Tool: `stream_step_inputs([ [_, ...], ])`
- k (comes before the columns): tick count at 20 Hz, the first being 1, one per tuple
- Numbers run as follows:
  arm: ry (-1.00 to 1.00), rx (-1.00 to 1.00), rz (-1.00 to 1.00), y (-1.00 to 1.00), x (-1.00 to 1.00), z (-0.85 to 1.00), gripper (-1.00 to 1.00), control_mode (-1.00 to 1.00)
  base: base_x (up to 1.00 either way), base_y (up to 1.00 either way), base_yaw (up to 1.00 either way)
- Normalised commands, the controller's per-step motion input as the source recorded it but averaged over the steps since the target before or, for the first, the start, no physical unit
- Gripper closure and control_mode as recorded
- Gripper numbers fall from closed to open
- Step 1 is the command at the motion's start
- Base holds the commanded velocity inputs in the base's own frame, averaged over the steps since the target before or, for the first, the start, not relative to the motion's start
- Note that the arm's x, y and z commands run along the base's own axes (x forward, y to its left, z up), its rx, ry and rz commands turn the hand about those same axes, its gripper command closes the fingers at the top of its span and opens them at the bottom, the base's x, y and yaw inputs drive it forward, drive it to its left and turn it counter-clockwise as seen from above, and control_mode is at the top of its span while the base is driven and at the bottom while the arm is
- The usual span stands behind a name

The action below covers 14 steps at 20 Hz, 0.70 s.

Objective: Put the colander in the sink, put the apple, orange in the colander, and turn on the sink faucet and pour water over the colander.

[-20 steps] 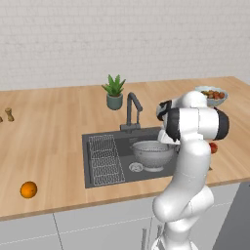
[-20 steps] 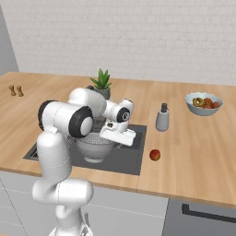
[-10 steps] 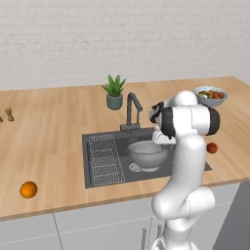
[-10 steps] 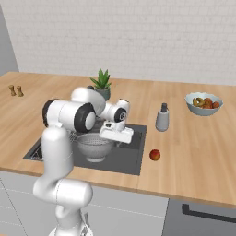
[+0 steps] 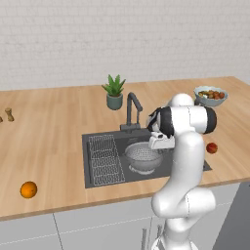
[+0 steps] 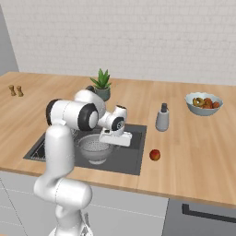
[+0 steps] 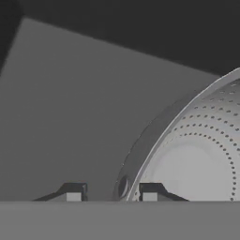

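Round perforated silvery metal colander [image 5: 143,157] inside dark grey rectangular sink [image 5: 97,174]; two-finger gripper [image 7: 111,195] straddling its rim, contact undeterminable.

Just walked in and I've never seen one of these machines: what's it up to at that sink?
The white arm is lowering a metal colander into the dark sink. Its gripper is pinched on the colander's rim, one fingertip inside the bowl and one outside. The fruit hasn't been moved yet: the apple sits on the counter right of the sink, the orange far off to the left. No water is coming from the faucet.
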Motion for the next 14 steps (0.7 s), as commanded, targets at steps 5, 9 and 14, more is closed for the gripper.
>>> stream_step_inputs([
  [5,0.00,0.03,0.00,0.05,0.23,-0.41,1.00,-1.00,0.00,0.00,0.00],
  [9,0.00,0.06,0.00,0.04,0.41,-0.35,1.00,-1.00,0.00,0.00,0.00],
  [14,0.00,0.05,0.00,0.21,0.36,-0.36,1.00,-1.00,0.00,0.00,0.00],
])
